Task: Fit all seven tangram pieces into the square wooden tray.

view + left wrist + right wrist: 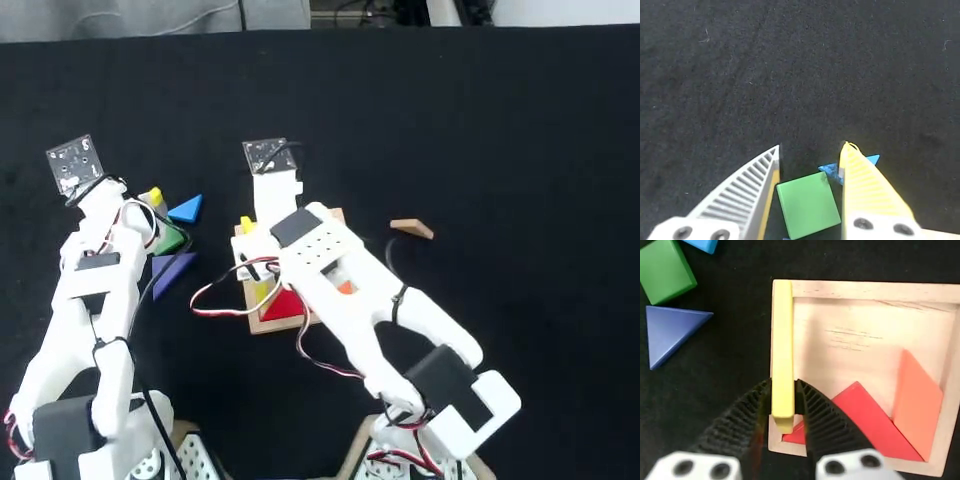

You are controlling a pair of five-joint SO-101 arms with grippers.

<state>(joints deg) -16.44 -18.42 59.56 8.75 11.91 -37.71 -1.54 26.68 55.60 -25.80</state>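
Right gripper (784, 388): clamped on yellow piece (782, 340), which stands on edge along tray (865, 289) wall
Left gripper (811, 147): spread apart, green square (807, 205) between its fingers

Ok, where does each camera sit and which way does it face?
High view: fixed above the table, looking down; left arm and right arm show.
Left wrist view: on the left arm, looking down past the left end effector at the green square.
Right wrist view: on the right arm, looking down past the right end effector, shut on the yellow piece, into the tray.
Shared: all three show the green square.
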